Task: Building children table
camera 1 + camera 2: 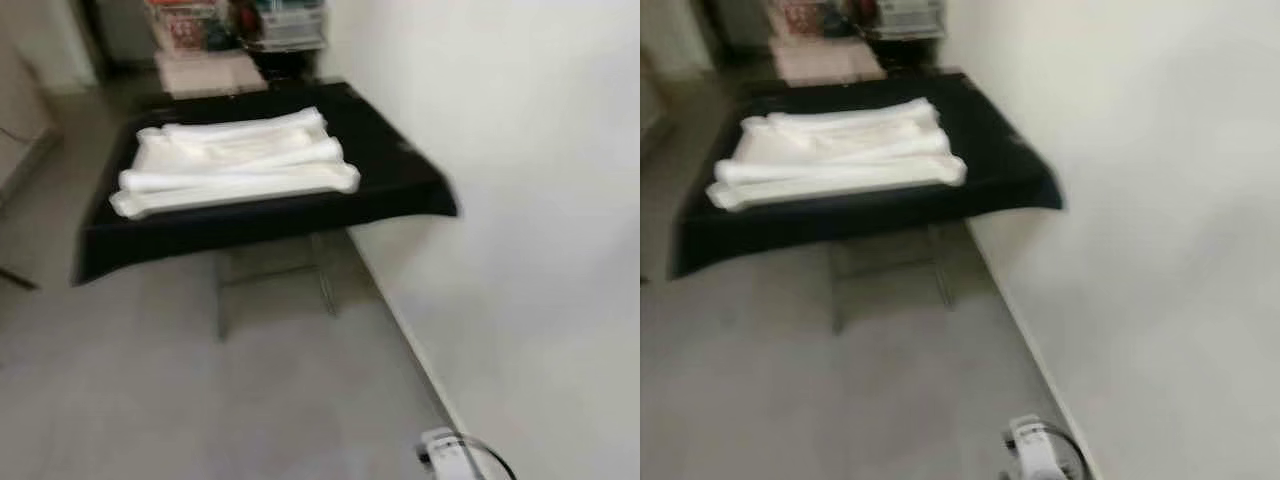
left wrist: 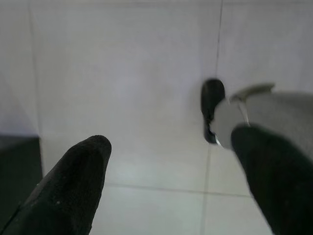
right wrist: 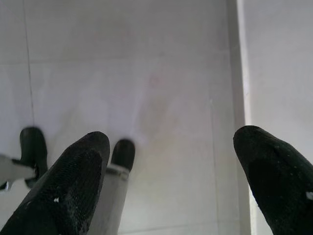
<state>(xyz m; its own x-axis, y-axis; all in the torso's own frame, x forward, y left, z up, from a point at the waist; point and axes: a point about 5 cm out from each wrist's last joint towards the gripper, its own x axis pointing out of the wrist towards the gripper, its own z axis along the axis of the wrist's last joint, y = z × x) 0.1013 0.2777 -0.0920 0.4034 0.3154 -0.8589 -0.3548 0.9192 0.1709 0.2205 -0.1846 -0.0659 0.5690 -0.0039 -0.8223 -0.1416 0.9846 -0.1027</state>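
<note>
Over on the left, the black tabletop (image 1: 400,170) stands on thin metal legs (image 1: 325,275) above the grey tiled floor (image 1: 200,400), and the whole head view is a bit blurred. On top of it lies the pile of white children's table parts (image 1: 235,160): a flat pale panel with long rounded legs laid across it, near the middle of the black surface. Behind the tabletop, at the far end of the room, cluttered shelves (image 1: 240,30) show up, too soft to read. Moving right, a plain white wall (image 1: 520,200) runs alongside the tabletop's right edge and meets the floor. Down low by that wall, a white cabled device (image 1: 445,452) peeks in. Both arms hang down: the left pincer (image 2: 171,188) points at the floor tiles, fingers spread wide, released, holding nothing. The right pincer (image 3: 173,183) is likewise spread open over the floor beside the wall base, empty
</note>
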